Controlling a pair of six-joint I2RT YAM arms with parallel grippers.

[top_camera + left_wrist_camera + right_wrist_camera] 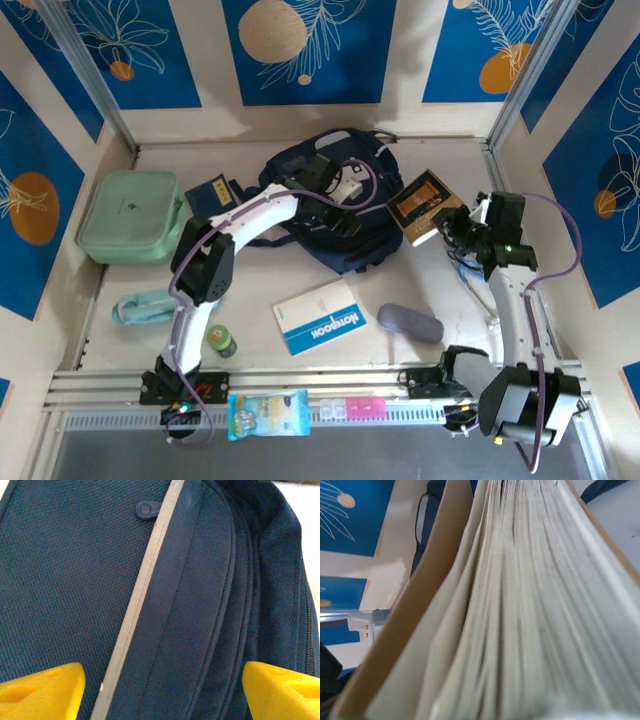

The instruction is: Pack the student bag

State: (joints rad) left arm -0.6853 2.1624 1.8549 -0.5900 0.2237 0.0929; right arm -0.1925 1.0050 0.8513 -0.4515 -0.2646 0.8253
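Note:
The student bag (pixel 345 235), a dark navy backpack, lies at the middle back of the table. My left gripper (pixel 338 205) hovers low over its top. In the left wrist view that gripper (pixel 162 692) is open, its yellow fingertips (pixel 45 690) wide apart over navy fabric and a grey zip line (pixel 145 590). Nothing is pinched between them. My right gripper (pixel 462 228) is shut on a brown-covered book (pixel 425 205), held just right of the bag. The right wrist view looks along the book's pale page edges (pixel 530 605) and brown cover (pixel 420 605); the fingers are hidden.
A mint green zip case (pixel 130 215) sits at the far left, a dark blue booklet (pixel 210 195) beside it. Nearer lie a light blue pouch (pixel 145 305), a small green roll (pixel 222 343), a blue-and-white notebook (pixel 320 315) and a grey case (pixel 410 323). Walls close in on three sides.

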